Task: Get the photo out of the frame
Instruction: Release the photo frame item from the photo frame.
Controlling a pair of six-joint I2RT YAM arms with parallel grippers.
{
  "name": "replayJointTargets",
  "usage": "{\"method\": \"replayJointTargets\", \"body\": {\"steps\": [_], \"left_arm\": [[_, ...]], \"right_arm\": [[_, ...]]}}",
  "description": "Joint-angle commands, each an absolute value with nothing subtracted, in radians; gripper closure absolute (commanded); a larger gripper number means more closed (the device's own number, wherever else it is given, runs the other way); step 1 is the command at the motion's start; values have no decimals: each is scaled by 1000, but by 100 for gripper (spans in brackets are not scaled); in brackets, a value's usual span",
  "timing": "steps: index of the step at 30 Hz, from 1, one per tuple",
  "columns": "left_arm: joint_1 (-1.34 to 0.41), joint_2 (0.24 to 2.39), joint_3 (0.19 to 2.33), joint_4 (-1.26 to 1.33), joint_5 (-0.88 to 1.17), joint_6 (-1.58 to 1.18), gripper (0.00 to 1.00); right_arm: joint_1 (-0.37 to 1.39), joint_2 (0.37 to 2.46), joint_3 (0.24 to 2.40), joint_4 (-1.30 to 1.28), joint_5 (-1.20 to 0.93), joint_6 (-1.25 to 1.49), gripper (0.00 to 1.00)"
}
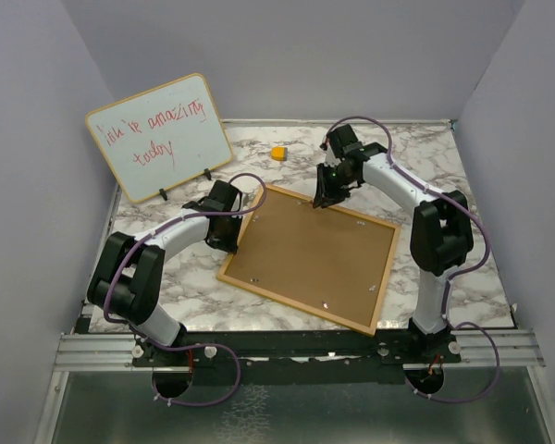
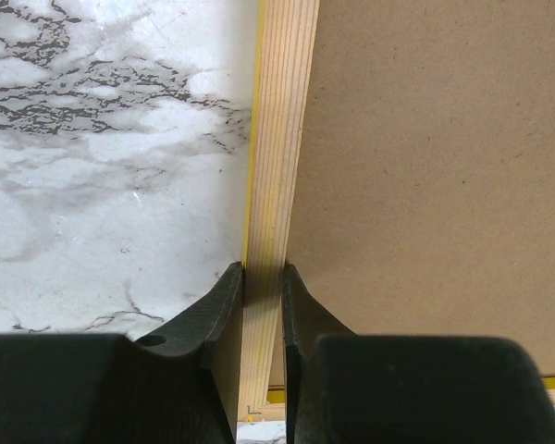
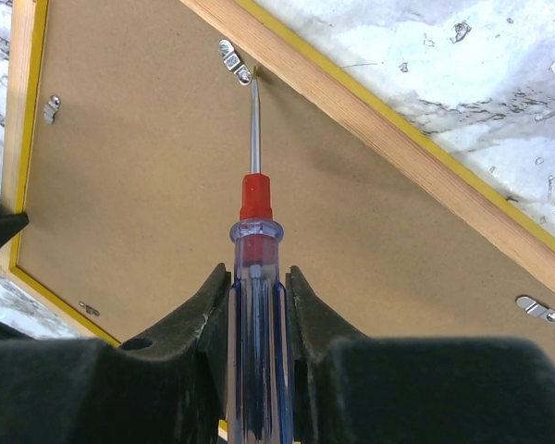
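Note:
The frame (image 1: 310, 259) lies face down on the marble table, brown back up, thin yellow border round its wooden rim. The photo is hidden beneath the back. My left gripper (image 1: 224, 222) is shut on the frame's left rim (image 2: 273, 166), one finger outside (image 2: 217, 310) and one on the back. My right gripper (image 1: 331, 190) is shut on a screwdriver (image 3: 255, 277) with a clear blue handle and red collar. Its metal tip touches a small metal clip (image 3: 234, 61) at the frame's far edge.
A wood-edged whiteboard (image 1: 157, 137) with red handwriting stands at the back left. A small yellow-orange block (image 1: 277, 153) sits behind the frame. More clips (image 3: 536, 309) dot the back's edges. Grey walls enclose the table on three sides.

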State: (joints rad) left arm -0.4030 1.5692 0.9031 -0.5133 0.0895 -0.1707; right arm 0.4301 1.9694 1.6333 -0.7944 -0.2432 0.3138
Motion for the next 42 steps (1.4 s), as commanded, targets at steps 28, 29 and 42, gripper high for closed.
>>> {"method": "replayJointTargets", "body": {"steps": [28, 29, 42], "left_arm": [[-410, 1621, 893, -505, 108, -170, 94], [-410, 1621, 893, -505, 109, -170, 94], [-410, 1620, 893, -505, 110, -170, 94]], "right_arm": [[427, 2045, 1692, -814, -360, 249, 99], [427, 2045, 1694, -816, -362, 247, 99], [428, 2014, 1668, -831, -366, 235, 100]]}}
